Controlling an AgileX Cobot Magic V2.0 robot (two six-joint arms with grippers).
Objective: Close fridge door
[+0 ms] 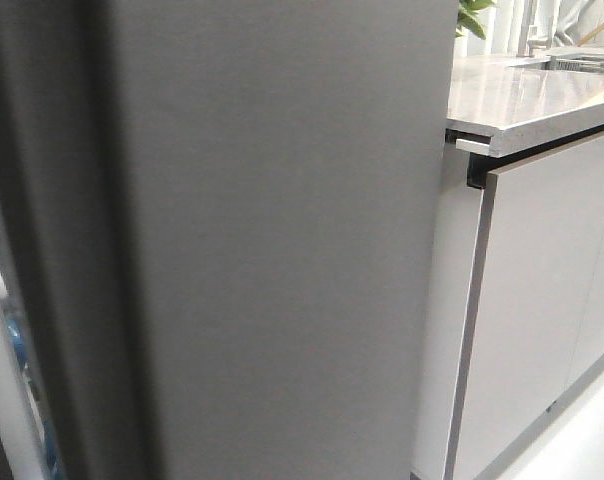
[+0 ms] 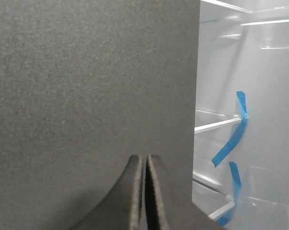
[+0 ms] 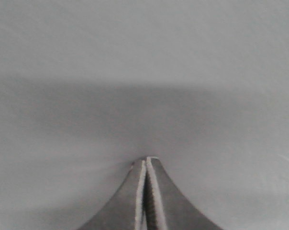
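Pressing closed, empty tips against the fridge door (image 1: 282,240): left pincer (image 2: 145,160), right pincer (image 3: 146,163).

The fridge door (image 1: 272,240) stands left of the cabinet (image 1: 542,310), which sits under the counter (image 1: 522,95); shelves (image 2: 218,125) lie behind the door's edge.

Front camera's jammed right up against the fridge door (image 1: 272,240), facing forward, that dark panel swallowing most of the view; off to the right it catches a pale cabinet front (image 1: 542,300) under a marble countertop (image 1: 527,95). Left wrist camera looks along its tool (image 2: 145,165) at the same door (image 2: 92,81), very close, with the white fridge interior (image 2: 250,72) showing past the door's edge. Right wrist camera peers over its tool (image 3: 146,165) at a plain grey surface, nearly touching.
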